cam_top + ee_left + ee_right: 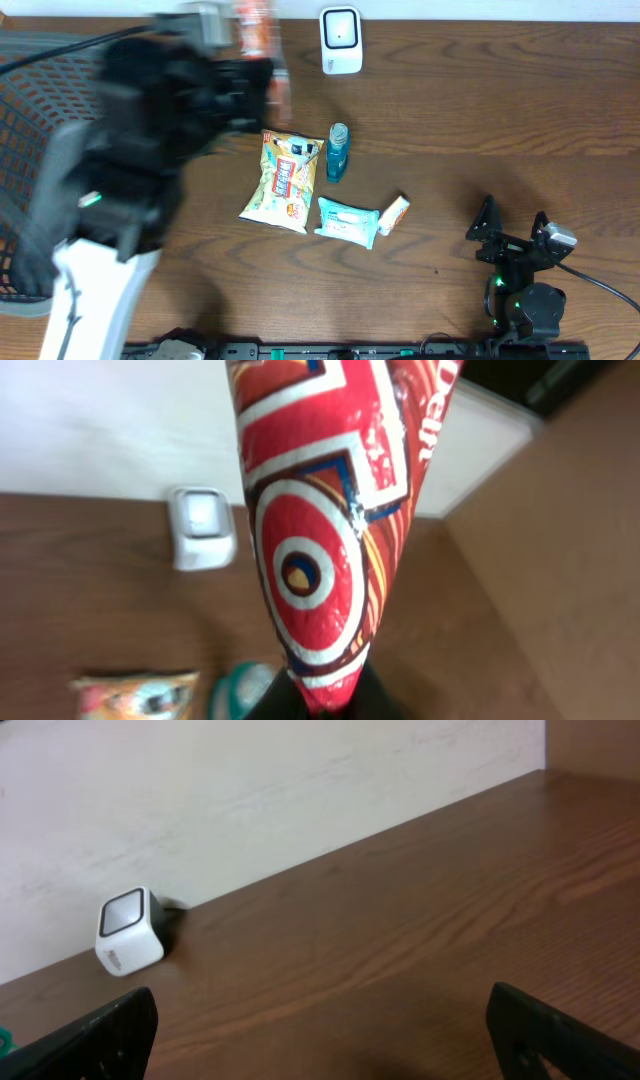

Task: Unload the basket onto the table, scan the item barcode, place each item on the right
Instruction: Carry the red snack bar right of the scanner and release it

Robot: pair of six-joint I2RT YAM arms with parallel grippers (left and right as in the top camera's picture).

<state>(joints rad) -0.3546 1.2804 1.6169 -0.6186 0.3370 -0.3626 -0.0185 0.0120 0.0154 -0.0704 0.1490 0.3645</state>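
Step in hand, as judged: presenting the item to the scanner.

The left claw (328, 705) is clamped shut on the bottom end of a red foil snack packet with white concentric rings (320, 540). The packet is held upright in the air, near the far edge of the desk (500, 120). The small white cube scanner (340, 40) stands at the middle of that edge, just to the right of the packet. The right claw (322, 1010) is spread wide and empty, near the front right corner.

No barcode is seen on the packet face that shows. The next move is judged to call for turning the printed code toward the scanner window and bringing it closer.

View differences: in the overhead view the left arm is blurred and hides the grip. The left wrist view shows the pinch and the packet print. The overhead view shows the yellow snack bag (282, 178) lying mid-desk, well apart from the right claw.
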